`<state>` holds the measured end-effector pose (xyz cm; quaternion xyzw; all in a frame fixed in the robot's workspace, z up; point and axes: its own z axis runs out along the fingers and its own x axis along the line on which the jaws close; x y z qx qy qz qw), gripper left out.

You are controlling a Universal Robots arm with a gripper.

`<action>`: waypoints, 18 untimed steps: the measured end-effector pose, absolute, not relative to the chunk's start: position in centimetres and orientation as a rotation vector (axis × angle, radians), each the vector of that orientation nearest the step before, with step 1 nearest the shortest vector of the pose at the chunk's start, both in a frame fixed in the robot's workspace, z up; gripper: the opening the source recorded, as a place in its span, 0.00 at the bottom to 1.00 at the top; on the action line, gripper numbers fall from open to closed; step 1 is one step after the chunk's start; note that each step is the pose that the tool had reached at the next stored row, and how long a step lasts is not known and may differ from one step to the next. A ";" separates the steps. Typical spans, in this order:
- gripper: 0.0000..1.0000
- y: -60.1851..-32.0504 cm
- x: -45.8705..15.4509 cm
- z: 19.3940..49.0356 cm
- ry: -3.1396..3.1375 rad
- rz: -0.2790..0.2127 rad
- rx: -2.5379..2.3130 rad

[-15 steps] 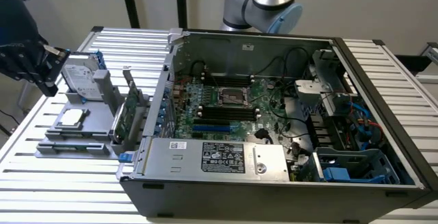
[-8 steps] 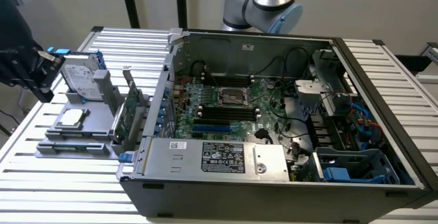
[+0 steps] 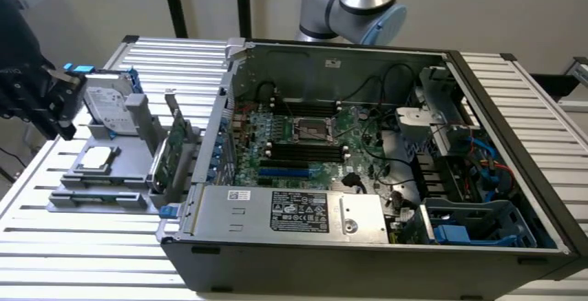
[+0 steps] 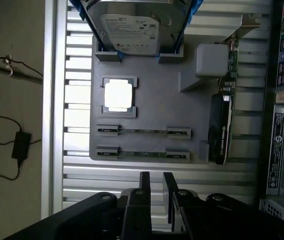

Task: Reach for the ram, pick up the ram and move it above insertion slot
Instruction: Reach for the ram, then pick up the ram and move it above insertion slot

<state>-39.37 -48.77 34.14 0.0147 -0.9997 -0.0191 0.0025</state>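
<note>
Two rams stand on edge in the grey holder (image 4: 147,90): one ram (image 4: 143,131) and a second ram (image 4: 142,153) closer to my gripper. In the exterior view they are thin strips (image 3: 99,185) at the holder's near end. My gripper (image 4: 156,176) hovers above the holder, apart from both sticks, its fingers parted with nothing between them. In the exterior view the gripper (image 3: 55,116) hangs at the far left, above the holder's side. The black insertion slots (image 3: 305,151) lie on the motherboard inside the open computer case.
On the holder are a silver hard drive with blue rails (image 4: 136,25), a square processor chip (image 4: 118,95) and a green card with a metal bracket (image 4: 223,125). The open case (image 3: 368,260) stands to the exterior view's right of the holder. A cable and adapter (image 4: 20,145) lie on the floor.
</note>
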 end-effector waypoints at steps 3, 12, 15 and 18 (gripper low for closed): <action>0.36 -48.8 -39.4 34.1 -3.136 -0.060 0.046; 0.42 -48.8 -39.4 34.1 -3.134 -0.060 0.099; 0.42 -48.8 -39.4 34.1 -3.129 -0.059 0.186; 0.42 -48.8 -39.4 34.1 -3.122 -0.059 0.272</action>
